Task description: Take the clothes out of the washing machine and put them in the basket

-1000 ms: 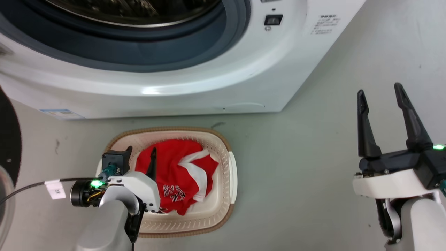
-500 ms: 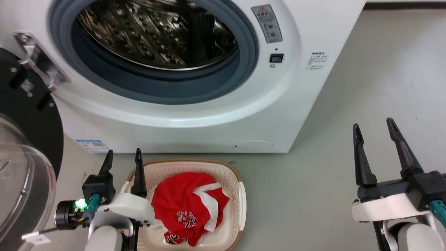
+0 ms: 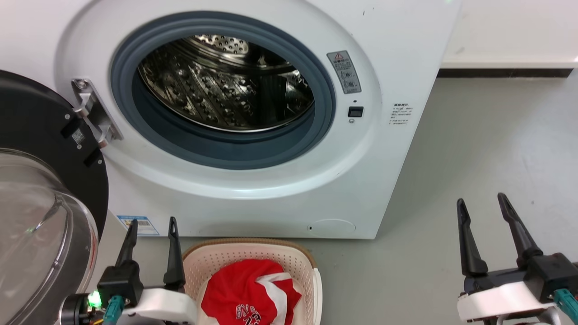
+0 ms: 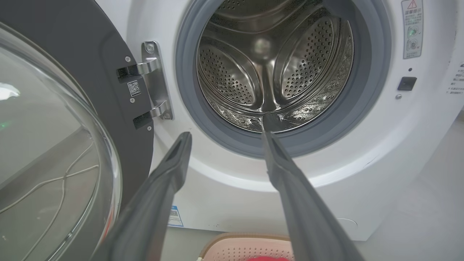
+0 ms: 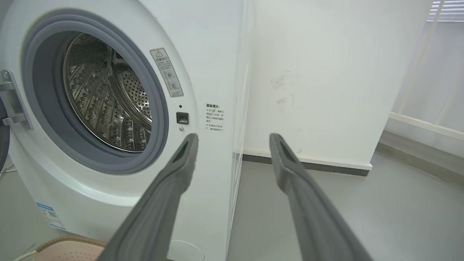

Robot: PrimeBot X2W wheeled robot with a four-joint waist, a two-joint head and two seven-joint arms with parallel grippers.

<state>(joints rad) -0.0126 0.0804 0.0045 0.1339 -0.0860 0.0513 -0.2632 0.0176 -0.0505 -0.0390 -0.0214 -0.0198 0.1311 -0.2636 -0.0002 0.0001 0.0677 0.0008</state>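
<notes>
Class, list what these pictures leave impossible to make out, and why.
1. Drum floor nearest the door: head view, hidden behind the gasket lip.
2. Basket near half, jersey lettering: head view, cut off by the bottom edge.
3. Label text: head view, too small.

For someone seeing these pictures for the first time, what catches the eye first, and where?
The white washing machine dominates the upper part of the head view, its door swung open at the left and the visible part of its shiny drum showing no laundry. Below it, bright red clothes lie bunched in the basket on the floor. The left gripper and right gripper stand open at lower left and lower right.
</notes>
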